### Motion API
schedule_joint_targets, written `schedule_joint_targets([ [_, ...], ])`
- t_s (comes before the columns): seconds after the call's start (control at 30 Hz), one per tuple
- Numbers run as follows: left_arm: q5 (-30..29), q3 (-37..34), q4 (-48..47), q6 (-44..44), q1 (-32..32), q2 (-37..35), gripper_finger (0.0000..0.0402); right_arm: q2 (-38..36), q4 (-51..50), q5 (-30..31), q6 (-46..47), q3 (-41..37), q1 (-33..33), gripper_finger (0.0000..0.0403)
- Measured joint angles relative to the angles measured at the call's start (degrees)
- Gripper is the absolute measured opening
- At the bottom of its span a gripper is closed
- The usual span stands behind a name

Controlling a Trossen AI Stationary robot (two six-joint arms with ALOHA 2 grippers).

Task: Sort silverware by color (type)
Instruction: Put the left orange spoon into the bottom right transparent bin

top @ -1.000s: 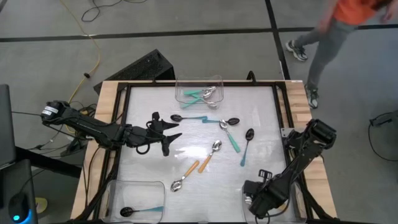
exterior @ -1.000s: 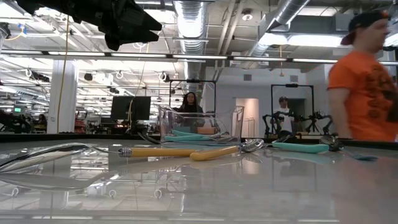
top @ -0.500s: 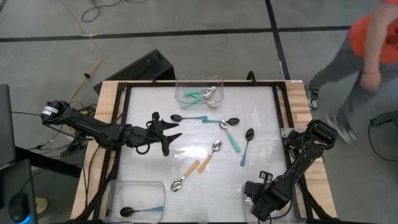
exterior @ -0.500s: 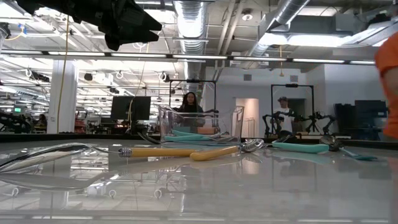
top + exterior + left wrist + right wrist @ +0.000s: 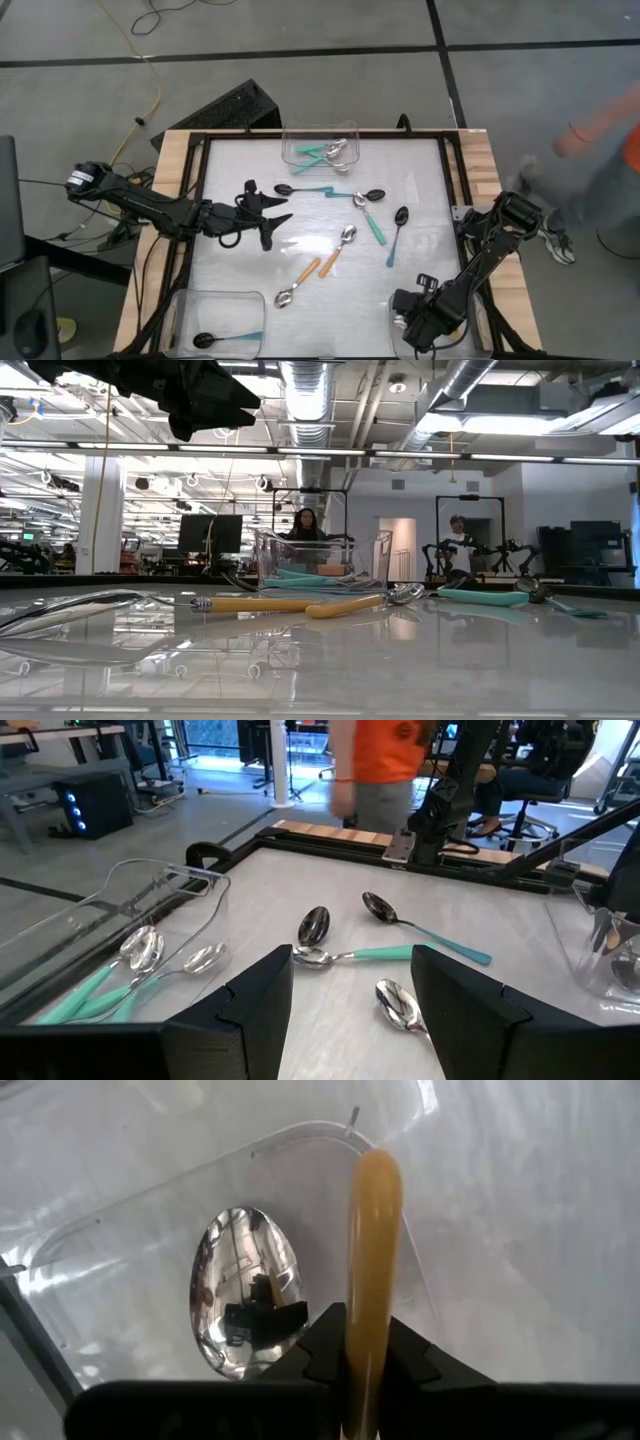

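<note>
A clear plastic bin point(image 5: 320, 145) stands at the top centre of the white table point(image 5: 240, 290). A second clear bin point(image 5: 215, 318) sits at the lower left corner, and a third one point(image 5: 402, 318) at the lower right, mostly hidden. A yellow cable point(image 5: 150, 70) runs over the grey floor in the upper left. At the right edge a blurred person point(image 5: 600, 150), apparently in orange, passes by.

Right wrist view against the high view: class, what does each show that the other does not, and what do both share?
Only the right wrist view shows the right hand shut on an orange spoon handle. Only the high view shows the left hand over the table and loose spoons mid-table. Both show the right arm's clear bin.
</note>
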Motion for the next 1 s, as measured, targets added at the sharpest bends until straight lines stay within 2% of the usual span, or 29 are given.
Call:
schedule_joint_targets([
  [0.27,0.00,0.00,0.00,0.00,-0.02,0.02,0.0190,0.02,0.37,-0.02,1.16,0.00,-0.11,0.0069],
  [0.67,0.00,-0.02,0.01,0.00,-0.01,0.02,0.0190,0.26,0.60,-0.70,1.28,-0.11,-0.11,0.0141],
  [1.0,0.00,-0.01,0.02,-0.01,-0.02,0.02,0.0190,0.22,0.69,-0.68,0.73,2.13,-0.11,0.0146],
])
